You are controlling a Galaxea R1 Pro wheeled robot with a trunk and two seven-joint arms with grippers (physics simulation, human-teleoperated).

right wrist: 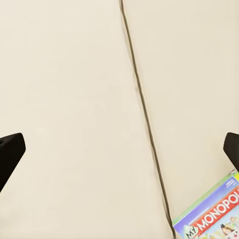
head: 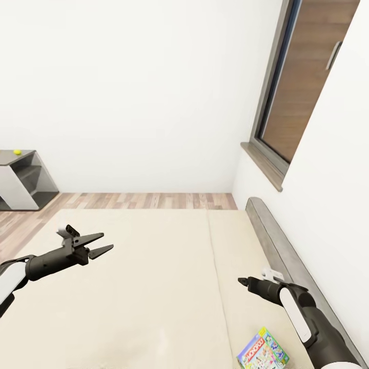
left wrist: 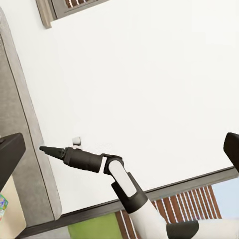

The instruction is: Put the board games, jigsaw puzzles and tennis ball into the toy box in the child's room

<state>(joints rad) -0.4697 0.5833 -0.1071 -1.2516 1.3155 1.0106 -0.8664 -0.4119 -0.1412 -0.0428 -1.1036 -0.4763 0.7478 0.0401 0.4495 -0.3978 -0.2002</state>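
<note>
The Monopoly board game (head: 262,351) lies flat on the cream bed (head: 154,287), right of the seam line and close to the near edge. My right gripper (head: 242,280) hovers open above the mattress just beyond the box; the right wrist view has the box (right wrist: 211,217) at the bottom right, below the right finger. Over the bed's left part my left gripper (head: 106,241) hangs open and empty. Far off at the left, a small yellow-green tennis ball (head: 17,152) rests on the grey table (head: 23,161). The toy box and the jigsaw puzzles are out of view.
A grey headboard (head: 277,241) runs along the white wall at the right, below a window with a wooden sill (head: 264,164). Wooden floor (head: 143,200) separates the bed from the far wall and the table.
</note>
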